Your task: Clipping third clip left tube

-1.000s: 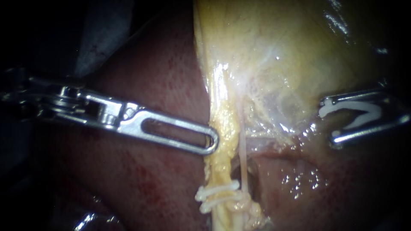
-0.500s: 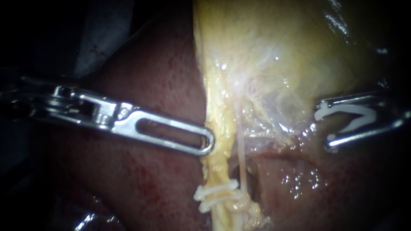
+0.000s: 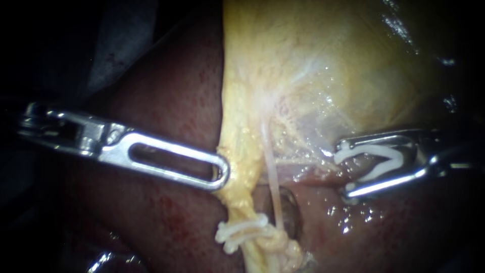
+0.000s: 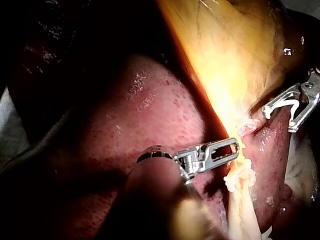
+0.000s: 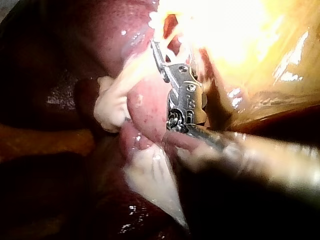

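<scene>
- The right instrument's pincer (image 3: 343, 169), at 3 o'clock, stands wide and holds an open white clip (image 3: 376, 149) between both sides, apart from the tubes.
- The left instrument's pincer (image 3: 221, 174), pressed together, pinches the edge of the yellow left tube (image 3: 236, 162) near the centre, above two clips (image 3: 240, 231) at 6 o'clock.
- Risk, I think: the thin pale tube (image 3: 273, 187) lies between them, so the white clip may catch it instead.

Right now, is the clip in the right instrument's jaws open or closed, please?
Open: the clip sits in the right instrument, its two white legs spread in a V, tips apart.
</scene>
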Robot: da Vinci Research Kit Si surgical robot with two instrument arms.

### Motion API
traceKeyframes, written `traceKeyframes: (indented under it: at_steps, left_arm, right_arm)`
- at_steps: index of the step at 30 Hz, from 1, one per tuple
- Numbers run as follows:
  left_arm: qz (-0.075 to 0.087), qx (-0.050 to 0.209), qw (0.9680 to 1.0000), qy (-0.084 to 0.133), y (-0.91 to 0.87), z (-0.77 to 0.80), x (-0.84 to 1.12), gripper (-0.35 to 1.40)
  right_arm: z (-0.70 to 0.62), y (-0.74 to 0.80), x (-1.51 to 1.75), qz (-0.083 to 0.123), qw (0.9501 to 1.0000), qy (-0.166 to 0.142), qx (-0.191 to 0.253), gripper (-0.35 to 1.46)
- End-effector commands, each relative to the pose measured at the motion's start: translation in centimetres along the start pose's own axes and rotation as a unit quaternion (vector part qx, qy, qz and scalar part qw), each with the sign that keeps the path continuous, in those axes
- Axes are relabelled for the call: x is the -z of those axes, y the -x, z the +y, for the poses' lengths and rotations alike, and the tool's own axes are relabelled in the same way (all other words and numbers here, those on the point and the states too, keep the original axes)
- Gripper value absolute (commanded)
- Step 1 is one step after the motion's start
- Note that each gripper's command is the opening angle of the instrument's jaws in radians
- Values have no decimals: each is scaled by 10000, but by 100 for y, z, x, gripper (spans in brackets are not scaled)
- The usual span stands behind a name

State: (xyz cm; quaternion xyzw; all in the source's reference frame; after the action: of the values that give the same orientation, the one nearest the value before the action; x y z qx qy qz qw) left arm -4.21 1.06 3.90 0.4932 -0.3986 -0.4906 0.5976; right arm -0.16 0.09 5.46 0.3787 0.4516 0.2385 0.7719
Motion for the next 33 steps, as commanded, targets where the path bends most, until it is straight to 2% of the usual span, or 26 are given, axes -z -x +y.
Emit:
traceKeyframes:
  at_steps: [1,6,13,19,33]
  left_arm:
    - [-15,1,10000,10,0,-1,0,-35]
    - [-17,3,10000,10,-1,-2,0,-35]
    - [-15,7,10000,6,0,-4,1,-35]
    - [-19,10,10000,7,-1,-5,1,-35]
    - [-27,15,10000,10,-1,-8,-1,-35]
  right_arm:
    - [0,3,-6,-26,10000,-25,44,51]
    - [0,12,-40,-98,9999,-119,34,51]
    - [1,17,-79,-173,9996,-200,41,51]
    - [5,18,-96,-195,9996,-214,33,51]
    - [17,7,-127,-242,9994,-254,42,51]
